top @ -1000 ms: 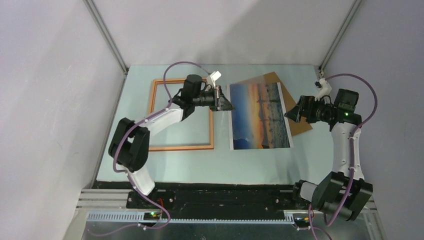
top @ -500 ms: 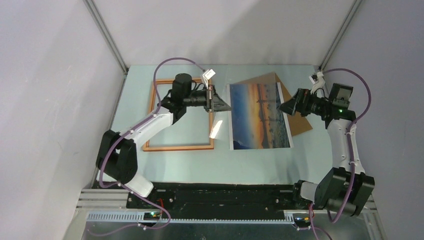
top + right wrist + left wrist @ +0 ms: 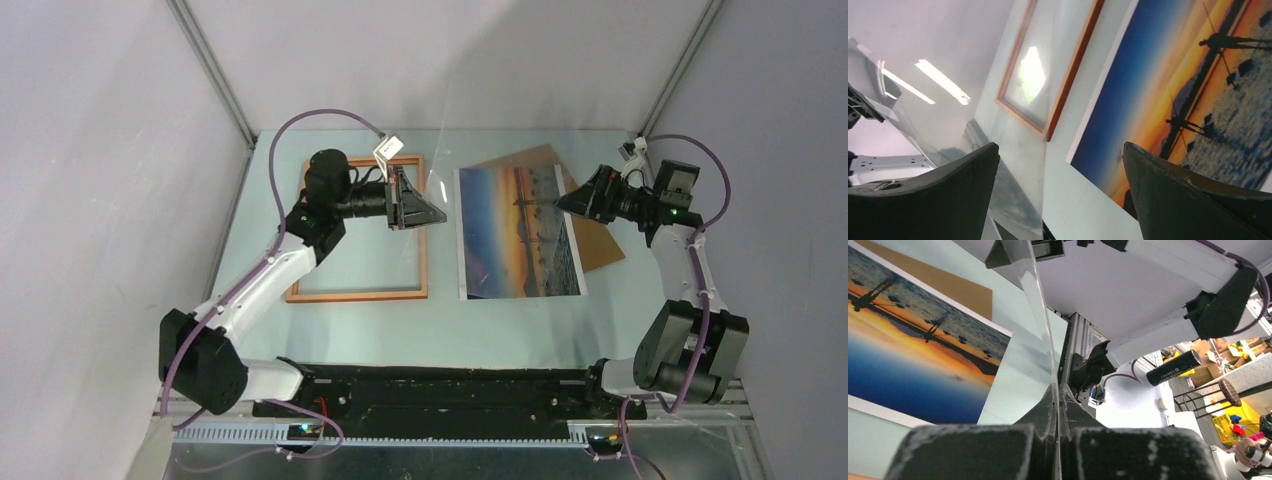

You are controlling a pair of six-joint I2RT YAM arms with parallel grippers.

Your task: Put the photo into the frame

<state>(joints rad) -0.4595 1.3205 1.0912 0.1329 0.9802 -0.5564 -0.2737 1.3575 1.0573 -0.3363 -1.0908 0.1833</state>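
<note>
Since the earlier frames the left arm has drawn back leftward toward the frame, and the right arm has reached further out over the photo's far right corner.

Findings, by size:
- Table (image 3: 400, 335): pale green, and it bears all the items.
- Photo (image 3: 520, 235): lies flat and face up, to the right of the frame and not in it. It rests on a brown backing board (image 3: 600, 245), which shows past its far and right edges.
- Frame (image 3: 360, 294): lies flat, just beside the photo's left edge.
- Clear pane (image 3: 1040, 325): held off the table and reaches out over the photo toward the right arm.
- Left gripper (image 3: 437, 212): fingers pressed together on the pane's near edge.
- Right gripper (image 3: 560, 205): fingers spread wide. In the wrist view the pane's other edge stands between them, and no contact is evident.

Assessment: the step in hand is moving the pane, and the photo itself is untouched. The next move likely calls for steadying the far edge with the right gripper, or lowering the pane level. A tilt or a one-sided grip risks the sheet slipping.
</note>
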